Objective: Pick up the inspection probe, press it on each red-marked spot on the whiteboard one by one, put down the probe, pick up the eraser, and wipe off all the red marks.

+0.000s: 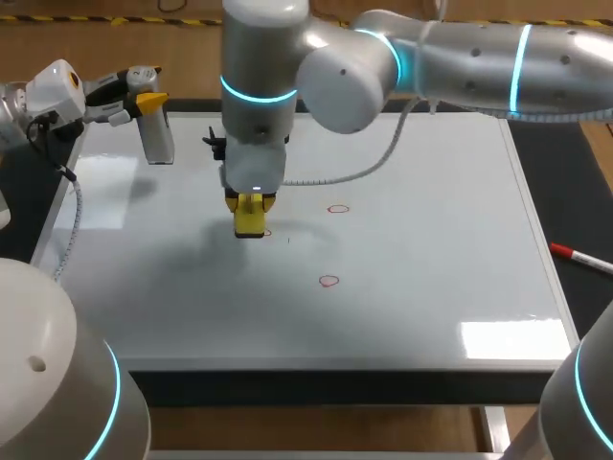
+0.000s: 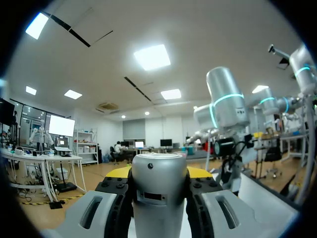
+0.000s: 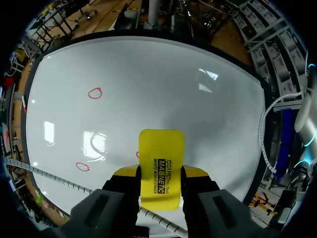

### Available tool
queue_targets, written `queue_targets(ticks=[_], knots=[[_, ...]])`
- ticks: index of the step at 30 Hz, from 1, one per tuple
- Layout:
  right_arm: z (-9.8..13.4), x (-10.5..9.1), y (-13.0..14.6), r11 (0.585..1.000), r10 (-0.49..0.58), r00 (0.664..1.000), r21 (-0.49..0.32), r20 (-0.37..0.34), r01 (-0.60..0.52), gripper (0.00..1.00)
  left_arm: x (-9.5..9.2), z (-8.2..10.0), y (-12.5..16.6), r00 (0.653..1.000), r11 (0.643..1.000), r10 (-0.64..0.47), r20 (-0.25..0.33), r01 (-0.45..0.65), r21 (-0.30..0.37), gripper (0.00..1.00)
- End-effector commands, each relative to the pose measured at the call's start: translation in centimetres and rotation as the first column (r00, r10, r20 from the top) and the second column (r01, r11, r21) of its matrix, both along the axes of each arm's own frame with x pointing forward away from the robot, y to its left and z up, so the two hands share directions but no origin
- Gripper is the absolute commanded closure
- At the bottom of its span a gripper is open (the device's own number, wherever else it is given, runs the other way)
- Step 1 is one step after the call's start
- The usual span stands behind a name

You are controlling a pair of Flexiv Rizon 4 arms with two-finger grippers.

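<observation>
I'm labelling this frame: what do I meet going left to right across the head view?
A grey cylindrical probe in left gripper, yellow rectangular eraser in right gripper, three red ring marks, red-and-white pen.

the whiteboard (image 1: 431,287) lies flat on the tabletop (image 1: 575,182). the eraser (image 1: 249,218), in the right jaws, is over the board left of its middle, one mark (image 1: 267,233) at its edge. a second mark (image 1: 338,208) lies to its right, a third mark (image 1: 329,281) nearer the front. the probe (image 1: 158,139), in the left jaws, is at the board's far left corner. a pen (image 1: 579,256) lies right of the board.
</observation>
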State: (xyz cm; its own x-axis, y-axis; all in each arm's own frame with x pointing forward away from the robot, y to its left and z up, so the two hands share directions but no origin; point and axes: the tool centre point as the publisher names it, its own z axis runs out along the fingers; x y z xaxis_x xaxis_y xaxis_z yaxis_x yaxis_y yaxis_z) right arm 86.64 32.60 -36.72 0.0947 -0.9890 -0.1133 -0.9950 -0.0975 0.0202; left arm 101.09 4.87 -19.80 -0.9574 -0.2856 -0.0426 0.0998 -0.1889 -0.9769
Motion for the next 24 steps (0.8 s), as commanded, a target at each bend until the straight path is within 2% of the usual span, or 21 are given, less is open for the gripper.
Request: queue_targets(ticks=[1,24], knots=[[-1.0,0.7,1.7,0.999,0.006,1.000,-0.051,-0.007,-0.007,1.00,0.0,0.1,0.0,1.000,1.000,-0.001,0.000,0.001,0.001,1.00],[-4.9,0.6,1.3,0.997,0.026,0.999,-0.071,-0.034,-0.029,1.00,0.0,0.1,0.0,1.000,1.000,-0.001,0.000,0.001,0.001,1.00]])
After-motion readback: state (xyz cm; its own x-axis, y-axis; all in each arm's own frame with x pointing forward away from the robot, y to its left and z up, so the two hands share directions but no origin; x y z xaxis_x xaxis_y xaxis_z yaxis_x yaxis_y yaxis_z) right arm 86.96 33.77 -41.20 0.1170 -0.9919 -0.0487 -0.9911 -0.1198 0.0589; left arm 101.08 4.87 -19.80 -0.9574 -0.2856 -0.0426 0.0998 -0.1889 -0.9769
